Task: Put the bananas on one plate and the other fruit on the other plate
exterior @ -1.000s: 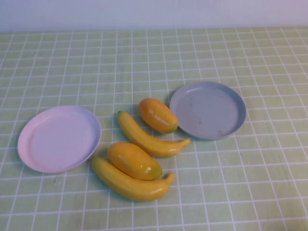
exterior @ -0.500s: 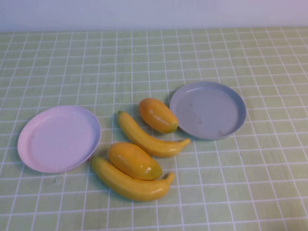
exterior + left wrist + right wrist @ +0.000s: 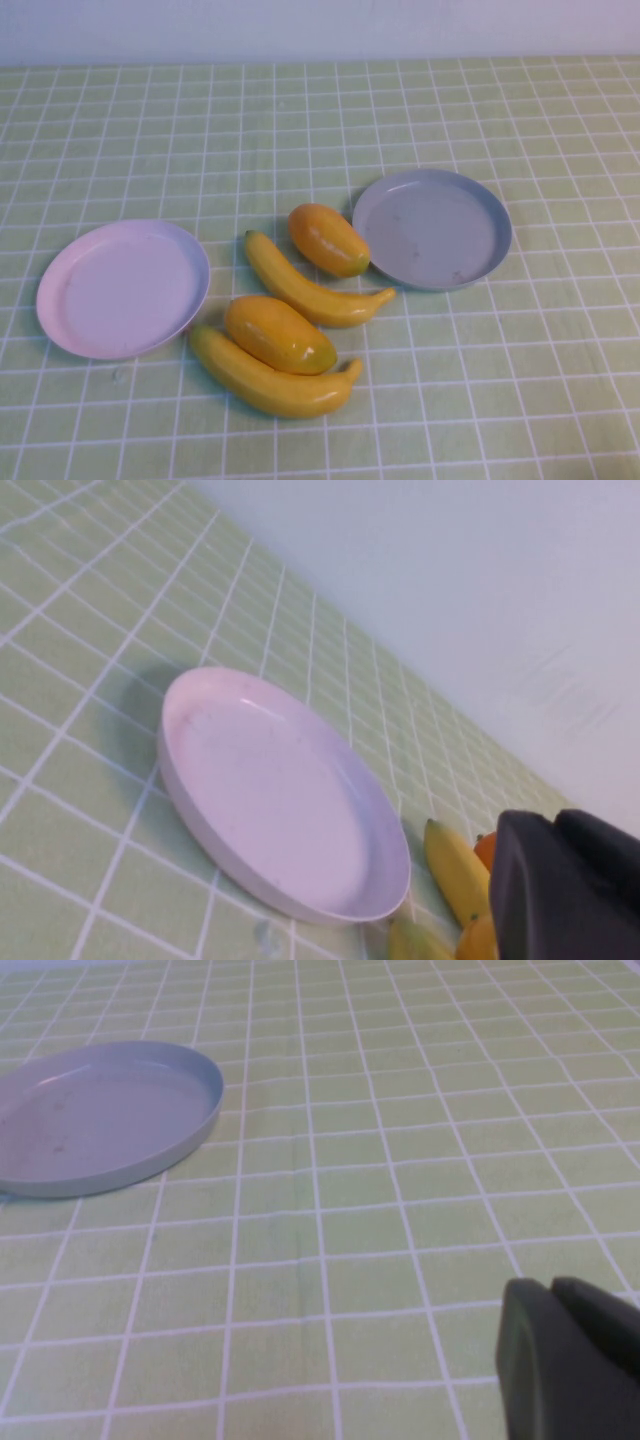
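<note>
High view: two bananas (image 3: 310, 285), two mangoes (image 3: 328, 240), two plates (image 3: 432, 228).

Dark matte end effector (image 3: 565, 885), rounded edges

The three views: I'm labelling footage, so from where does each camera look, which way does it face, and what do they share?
High view: raised on the robot's side, angled down at the table, pink plate, grey plate, bananas and mangoes; no arm shows.
Left wrist view: low beside the pink plate, facing the wall; shut left gripper at one corner.
Right wrist view: low over the table, facing bare table, grey plate at the left edge; shut right gripper at one corner.
Shared: each wrist view shares one plate with the high view.
</note>
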`<action>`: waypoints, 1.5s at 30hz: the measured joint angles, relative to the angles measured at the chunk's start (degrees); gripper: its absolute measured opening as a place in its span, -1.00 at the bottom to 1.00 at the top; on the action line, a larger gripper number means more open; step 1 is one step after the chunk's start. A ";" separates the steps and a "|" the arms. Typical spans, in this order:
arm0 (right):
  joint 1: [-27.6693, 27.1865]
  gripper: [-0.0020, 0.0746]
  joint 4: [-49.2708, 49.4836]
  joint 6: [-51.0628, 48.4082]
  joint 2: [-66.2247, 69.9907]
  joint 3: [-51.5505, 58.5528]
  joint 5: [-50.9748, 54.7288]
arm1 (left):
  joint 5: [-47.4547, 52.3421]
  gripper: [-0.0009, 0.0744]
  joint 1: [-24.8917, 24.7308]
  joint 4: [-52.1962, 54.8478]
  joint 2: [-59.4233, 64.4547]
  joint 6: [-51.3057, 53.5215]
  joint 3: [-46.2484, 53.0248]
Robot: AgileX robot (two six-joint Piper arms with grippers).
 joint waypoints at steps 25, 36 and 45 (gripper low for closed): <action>0.00 -0.99 0.00 0.00 0.00 0.00 0.13 | 46.03 -0.97 0.00 -4.09 43.16 37.69 -41.51; 0.00 -0.99 0.00 0.00 0.00 0.00 0.13 | 54.35 -0.97 -5.21 -7.48 67.36 78.19 -56.29; 0.00 -0.99 0.00 0.00 0.00 0.00 0.13 | 55.55 -0.97 -21.92 3.23 84.94 89.97 -71.12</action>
